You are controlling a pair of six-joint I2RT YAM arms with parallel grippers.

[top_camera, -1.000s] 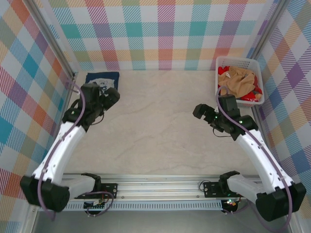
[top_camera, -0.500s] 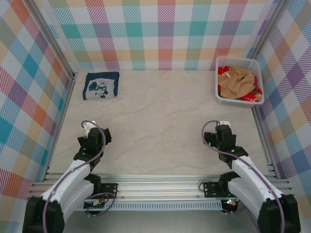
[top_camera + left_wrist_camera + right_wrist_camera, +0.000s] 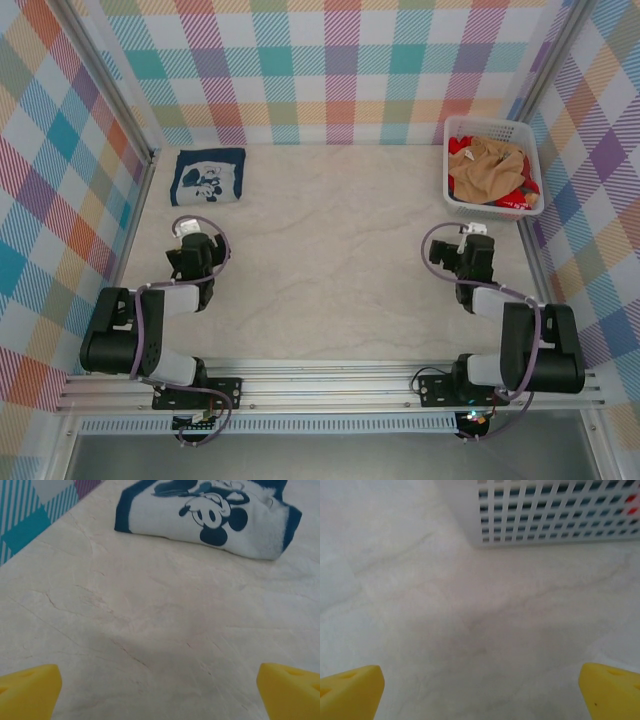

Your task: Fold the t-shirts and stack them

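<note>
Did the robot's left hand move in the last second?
Yes. The left hand has pulled back from the folded navy t-shirt, which it was right beside, toward the near edge of the table. The shirt has not moved.

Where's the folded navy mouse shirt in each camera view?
Top external: the navy shirt lies folded at the far left, near the back wall.
Left wrist: the navy shirt lies across the top, centre to right.
Right wrist: this camera faces the white basket at the top instead.
Shared landmark: the pale marbled table, which runs under everything.
</note>
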